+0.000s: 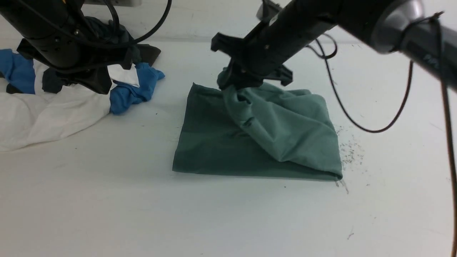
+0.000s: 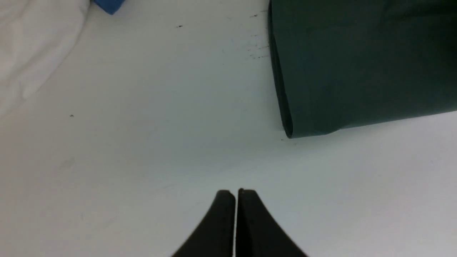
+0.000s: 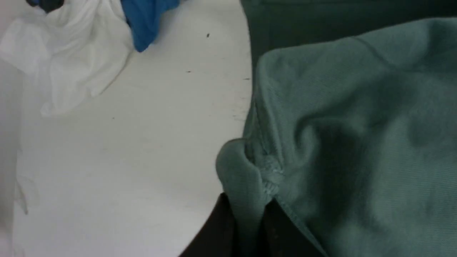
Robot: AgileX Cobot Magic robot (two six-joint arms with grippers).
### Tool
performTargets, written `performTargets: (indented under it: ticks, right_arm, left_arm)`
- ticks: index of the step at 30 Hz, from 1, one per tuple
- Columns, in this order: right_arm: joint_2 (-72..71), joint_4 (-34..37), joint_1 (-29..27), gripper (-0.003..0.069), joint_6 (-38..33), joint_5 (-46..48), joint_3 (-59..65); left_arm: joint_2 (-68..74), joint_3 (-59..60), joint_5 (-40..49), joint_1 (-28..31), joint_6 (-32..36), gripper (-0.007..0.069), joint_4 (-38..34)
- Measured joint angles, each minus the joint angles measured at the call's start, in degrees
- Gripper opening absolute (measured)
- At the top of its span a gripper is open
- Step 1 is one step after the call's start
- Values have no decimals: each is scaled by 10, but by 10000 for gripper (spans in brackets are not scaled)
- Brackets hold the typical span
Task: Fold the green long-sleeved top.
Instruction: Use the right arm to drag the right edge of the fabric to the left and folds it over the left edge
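Right wrist view — right tool [image 3: 247, 214] tight on green top [image 3: 357, 125] — left tool [image 2: 235, 194] together.

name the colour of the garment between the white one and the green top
The garment is bright blue, clearest in the front view.

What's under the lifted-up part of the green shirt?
The right gripper holds up a flap of the green long-sleeved top. Under it you can see the top's flat folded part on the white table. Whatever lies beneath the draped flap is covered.

green long-sleeved top [image 1: 221, 142] (partly folded, rumpled)
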Motion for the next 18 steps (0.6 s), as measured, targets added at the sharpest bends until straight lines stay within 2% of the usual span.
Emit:
performTargets:
  ticks: [11,15,17,18]
  right_arm:
    - [66,26,34,59,26,-115,0]
    - [84,28,40,113,26,-142,0]
    - [90,33,45,203,21,-163,0]
    - [90,34,46,211,20,-164,0]
  left_arm:
    - [0,0,0,0,3,-4,-12]
    - [0,0,0,0,4,-4,-13]
    - [0,0,0,0,5,-4,-14]
    - [0,0,0,0,5,-4,-14]
